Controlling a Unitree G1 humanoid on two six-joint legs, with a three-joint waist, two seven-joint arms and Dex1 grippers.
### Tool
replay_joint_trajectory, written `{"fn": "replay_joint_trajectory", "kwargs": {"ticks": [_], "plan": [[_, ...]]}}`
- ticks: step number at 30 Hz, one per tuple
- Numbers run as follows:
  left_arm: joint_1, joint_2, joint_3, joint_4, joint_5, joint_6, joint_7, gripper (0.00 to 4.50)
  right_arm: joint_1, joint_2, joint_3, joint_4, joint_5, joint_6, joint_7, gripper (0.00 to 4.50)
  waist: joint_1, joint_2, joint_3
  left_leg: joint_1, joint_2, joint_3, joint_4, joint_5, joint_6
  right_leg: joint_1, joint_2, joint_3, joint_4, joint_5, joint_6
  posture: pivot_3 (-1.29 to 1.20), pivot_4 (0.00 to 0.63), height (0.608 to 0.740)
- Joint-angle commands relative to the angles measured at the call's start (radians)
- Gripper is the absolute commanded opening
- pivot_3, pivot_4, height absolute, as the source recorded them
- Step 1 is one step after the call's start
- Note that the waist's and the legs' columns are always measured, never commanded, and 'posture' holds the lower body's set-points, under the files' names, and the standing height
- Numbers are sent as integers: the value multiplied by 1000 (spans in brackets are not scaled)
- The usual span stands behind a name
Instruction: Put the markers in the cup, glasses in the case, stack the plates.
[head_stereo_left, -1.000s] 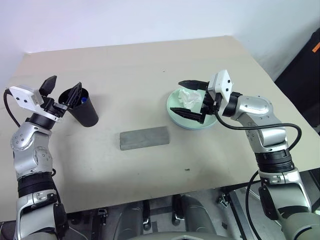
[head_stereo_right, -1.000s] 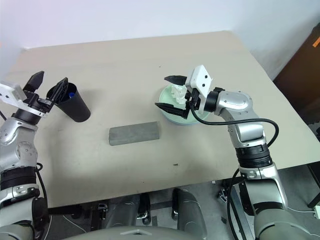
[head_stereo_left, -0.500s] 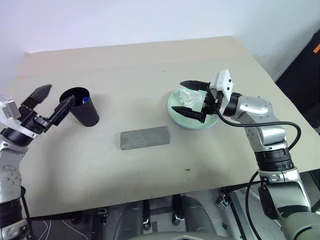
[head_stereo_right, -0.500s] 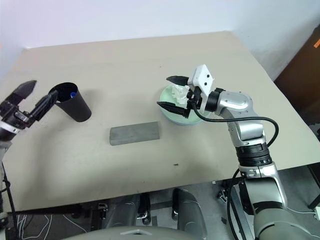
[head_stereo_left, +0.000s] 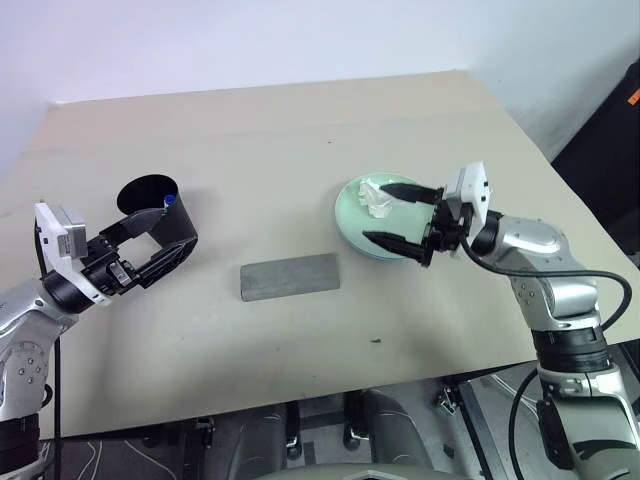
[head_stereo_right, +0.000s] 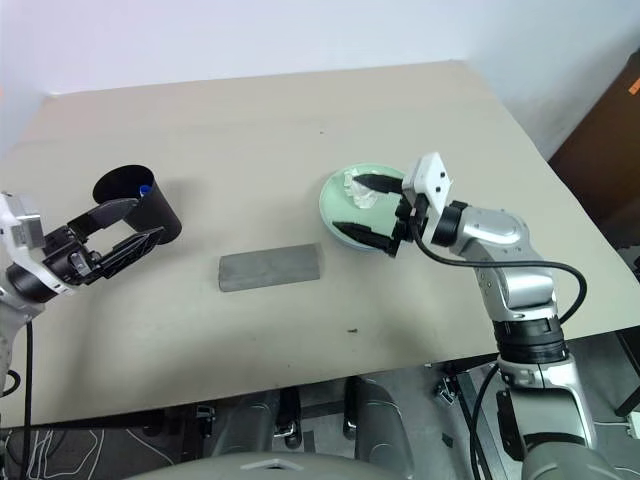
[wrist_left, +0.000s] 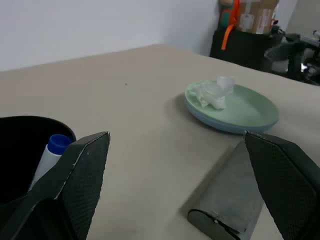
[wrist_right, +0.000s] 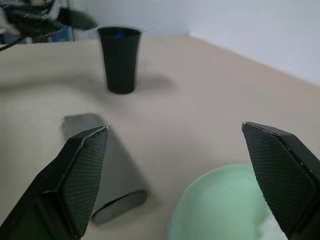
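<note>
Plates (wrist_left: 235, 112): two stacked; one cup (head_stereo_left: 160, 212), one case (head_stereo_left: 289, 275); left hand (head_stereo_left: 140, 247), right hand (head_stereo_left: 400, 214) both spread

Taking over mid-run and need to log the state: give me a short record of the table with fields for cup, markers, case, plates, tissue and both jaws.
cup: black cup upright, on the table's left side
markers: one blue-capped marker stands in the cup; a second cannot be made out
case: grey case lid shut, lying mid-table
plates: mint green plate stacked on the blue plate
tissue: crumpled white tissue on the green plate
left gripper: jaws open, beside the cup, holding nothing
right gripper: jaws open over the plates' near edge, holding nothing
</note>
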Motion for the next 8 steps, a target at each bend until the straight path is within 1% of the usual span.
{"fn": "replay_joint_trajectory", "kwargs": {"ticks": [1, 5, 8], "plan": [[-12, 1, -18, -4, 20, -16, -24, 4479, 21, -16, -26, -74, 57, 35, 7, 4500, -1, 0, 0, -1, 0, 0, 0, 0, 0, 0, 0, 0, 0, 0, 0, 0, 150, 740], [3, -9, -37, 19, 45, -29, -52, 4479, 44, -19, -38, -102, 72, 59, -17, 4500, -3, 0, 0, -1, 0, 0, 0, 0, 0, -1, 0, 0, -1, 0, 0, 0, 150, 740], [-15, -18, -40, 29, 43, -24, -54, 4479, 47, -24, -42, -102, 58, 50, -36, 4500, -2, 0, 0, -2, 0, 0, -1, 0, 0, -2, 0, 0, -1, 0, 0, 0, 150, 740]]}}
